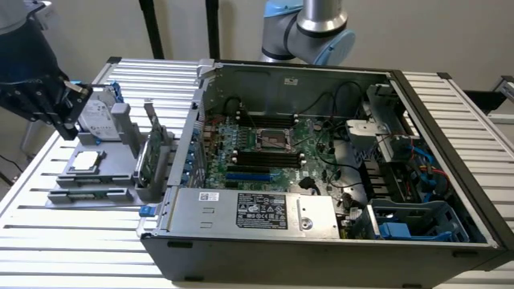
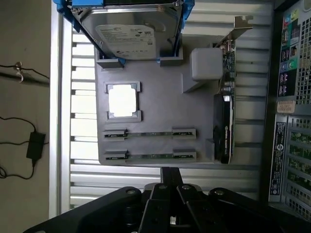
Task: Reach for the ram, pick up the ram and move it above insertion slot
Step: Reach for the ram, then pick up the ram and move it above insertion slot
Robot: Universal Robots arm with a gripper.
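Closed, empty gripper (image 1: 68, 123) hovering by the gray tray (image 2: 160, 104).
The ram (image 2: 149, 133) is sitting edge-on in the tray's clips, a second stick (image 2: 149, 156) just beside it; its chips are showing too thin to make out.

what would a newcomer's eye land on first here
The open computer case with its green motherboard dominates the exterior view's centre and right. On that view's left, a grey tray holds a hard drive, two ram sticks and an expansion card, with the dark gripper hovering over it.
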